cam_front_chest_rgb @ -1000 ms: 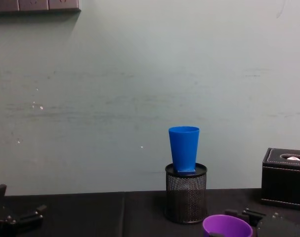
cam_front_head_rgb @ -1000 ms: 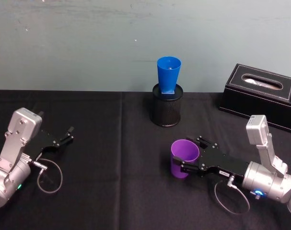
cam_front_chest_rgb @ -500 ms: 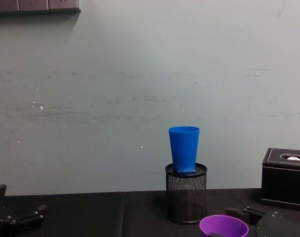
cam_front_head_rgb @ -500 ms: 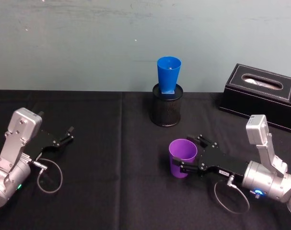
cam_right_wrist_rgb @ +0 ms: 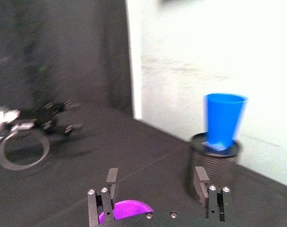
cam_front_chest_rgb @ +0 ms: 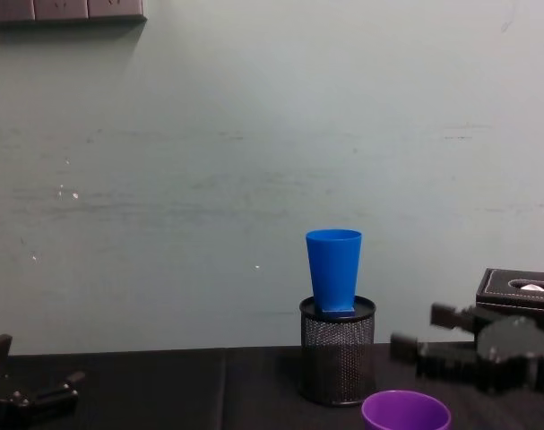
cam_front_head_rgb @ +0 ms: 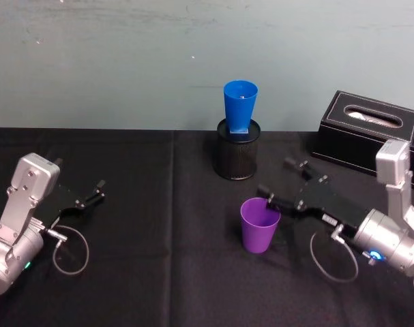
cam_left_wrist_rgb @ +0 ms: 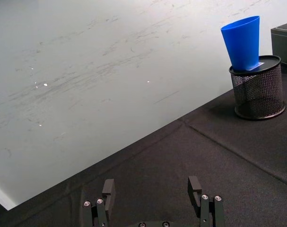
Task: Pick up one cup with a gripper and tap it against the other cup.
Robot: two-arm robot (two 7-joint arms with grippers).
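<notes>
Near to far.
- L gripper (cam_front_head_rgb: 91, 193): parked at near left of the black table (cam_front_head_rgb: 159, 272), fingers spread, nothing between them.
- Purple cup (cam_front_head_rgb: 260, 225): upright on table, center-right, mouth up.
- R gripper (cam_front_head_rgb: 280, 184): just right of and slightly above cup rim, fingers spread, gripping nothing; lower finger at the rim, contact unclear. Cup lies to its left; R arm far nearer than L.
- Pen holder (cam_front_head_rgb: 236, 157): behind cup, near wall.
- Blue cup (cam_front_head_rgb: 239, 105): upright on top of pen holder.
- Tissue box (cam_front_head_rgb: 370, 133): far right.
</notes>
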